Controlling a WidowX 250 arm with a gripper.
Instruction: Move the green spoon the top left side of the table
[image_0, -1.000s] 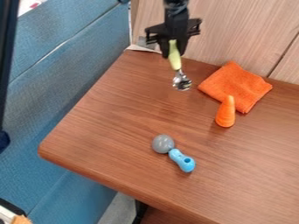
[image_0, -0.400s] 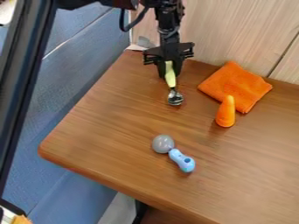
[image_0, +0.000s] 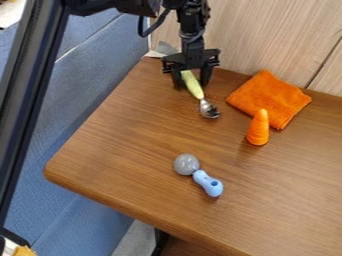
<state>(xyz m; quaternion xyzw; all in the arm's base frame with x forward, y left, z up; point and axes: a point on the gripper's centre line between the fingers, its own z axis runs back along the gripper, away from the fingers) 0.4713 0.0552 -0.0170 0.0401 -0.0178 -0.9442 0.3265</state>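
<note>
Your hand (image_0: 192, 85) has its fingers apart, one either side of the spoon (image_0: 194, 89) at the frame's upper middle — likely so it can rest free near the desk's (image_0: 127, 145) top-left corner — and lifting straight up should avoid dragging it.

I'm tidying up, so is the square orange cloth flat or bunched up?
Flat: the cloth shows distinct corners and a squarish outline.

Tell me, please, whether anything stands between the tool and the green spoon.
Nothing visible does: the green spoon has its handle between the spread fingers of the tool, and the orange cloth and orange cone are off to the picture's right.
</note>
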